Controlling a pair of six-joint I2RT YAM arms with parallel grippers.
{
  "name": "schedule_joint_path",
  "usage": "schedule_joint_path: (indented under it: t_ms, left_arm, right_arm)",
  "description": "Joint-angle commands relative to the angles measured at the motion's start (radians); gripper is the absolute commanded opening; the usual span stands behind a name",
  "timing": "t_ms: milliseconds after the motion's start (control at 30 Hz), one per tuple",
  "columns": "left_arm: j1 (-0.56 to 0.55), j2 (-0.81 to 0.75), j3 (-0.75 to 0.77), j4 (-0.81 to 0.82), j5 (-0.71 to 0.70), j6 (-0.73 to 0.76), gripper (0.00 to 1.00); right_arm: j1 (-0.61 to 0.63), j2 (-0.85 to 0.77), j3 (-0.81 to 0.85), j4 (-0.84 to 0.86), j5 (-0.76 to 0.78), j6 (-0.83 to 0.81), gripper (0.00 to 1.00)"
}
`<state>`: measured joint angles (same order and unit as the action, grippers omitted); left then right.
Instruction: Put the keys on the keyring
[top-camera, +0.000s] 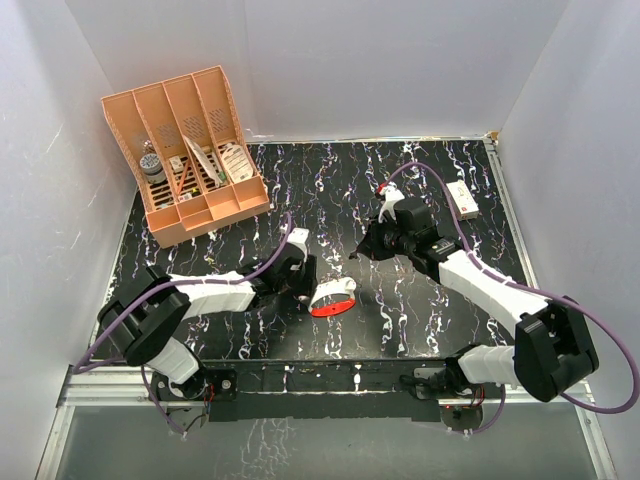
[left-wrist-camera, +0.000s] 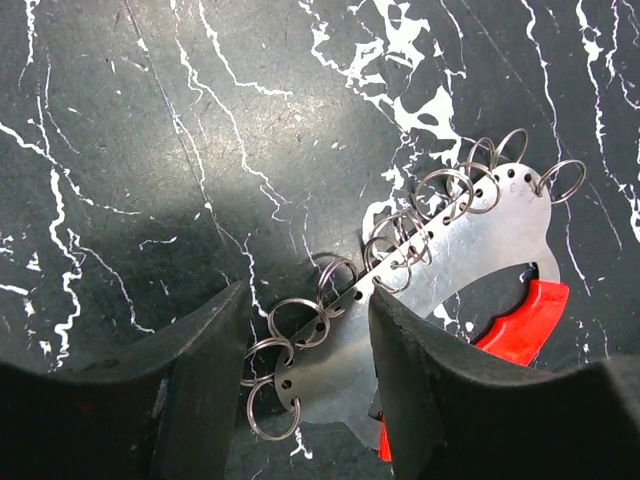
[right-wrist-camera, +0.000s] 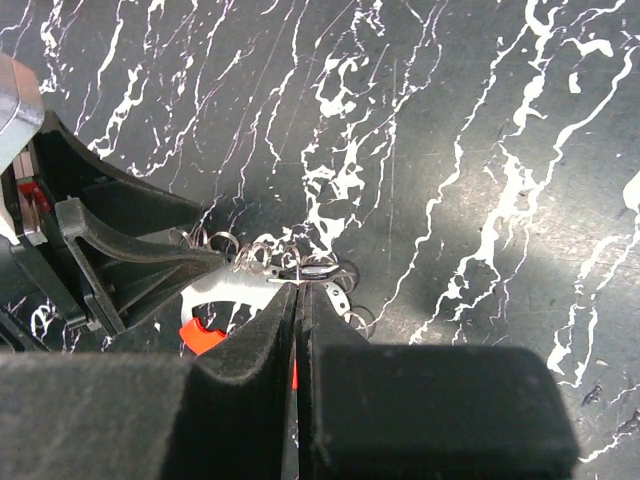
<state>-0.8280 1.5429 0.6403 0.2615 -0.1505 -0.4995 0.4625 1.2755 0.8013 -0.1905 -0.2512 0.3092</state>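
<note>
The keyring (top-camera: 333, 297) is a pale flat loop with a red crescent and several small wire rings along one edge. In the left wrist view the keyring (left-wrist-camera: 470, 235) has its near end between the fingers of my left gripper (left-wrist-camera: 303, 320), which is part open around it. My left gripper (top-camera: 305, 285) is just left of the keyring. My right gripper (right-wrist-camera: 300, 285) is shut, with a tiny dark key (right-wrist-camera: 328, 269) pinched at its tips, right at the keyring's ringed edge (right-wrist-camera: 225, 290). From above, my right gripper (top-camera: 358, 252) is just up and right of the keyring.
An orange file organizer (top-camera: 190, 150) with small items stands at the back left. A small white rectangular box (top-camera: 462, 198) with a red mark lies at the back right. A purple cable (top-camera: 420, 170) loops behind the right arm. White walls close in three sides.
</note>
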Motion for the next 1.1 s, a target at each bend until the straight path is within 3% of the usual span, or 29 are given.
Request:
schedule_joint_path:
  t_ms: [0, 100, 233, 633, 1067]
  left_arm:
    - [0.002, -0.052, 0.034, -0.068, -0.001, 0.036, 0.51]
    - [0.024, -0.029, 0.078, -0.067, 0.115, 0.020, 0.53]
    - [0.029, 0.004, 0.129, -0.085, 0.165, -0.009, 0.52]
    - [0.035, 0.076, 0.207, -0.175, 0.185, -0.009, 0.43]
    - [0.035, 0.096, 0.206, -0.211, 0.158, -0.005, 0.40]
  right_arm:
    - [-0.003, -0.037, -0.016, 0.018, -0.054, -0.025, 0.00]
    - [-0.003, -0.055, -0.036, 0.010, -0.058, -0.024, 0.00]
    - [-0.002, -0.080, -0.061, 0.002, -0.062, -0.016, 0.00]
    - [-0.003, -0.119, -0.108, 0.011, -0.061, 0.001, 0.00]
    - [-0.002, -0.119, -0.119, 0.022, -0.059, 0.008, 0.00]
